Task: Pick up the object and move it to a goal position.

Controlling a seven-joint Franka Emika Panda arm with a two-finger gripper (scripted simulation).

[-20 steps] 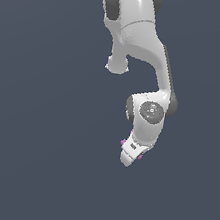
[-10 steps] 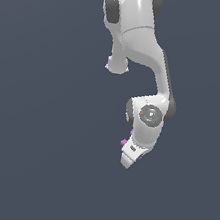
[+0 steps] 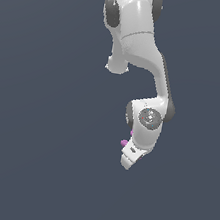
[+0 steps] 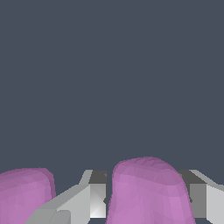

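Observation:
The object (image 4: pixel 148 192) is pink-purple with rounded lobes. In the wrist view one lobe sits between my two grey fingers, with a gap between it and the left finger, and a second lobe (image 4: pixel 24 194) lies outside one finger (image 4: pixel 87 197). My gripper (image 4: pixel 144 177) is open around part of the object. In the exterior view the white arm reaches down from the top and its hand (image 3: pixel 134 154) covers the fingers. Only small pink bits of the object (image 3: pixel 124 143) show at the hand's left edge.
A plain dark grey-blue surface (image 3: pixel 31 170) fills the rest of both views. No other objects, edges or goal marker show.
The wrist and hand have shifted slightly downward in the exterior view. The pink bit that showed at the hand's right side is now hidden.

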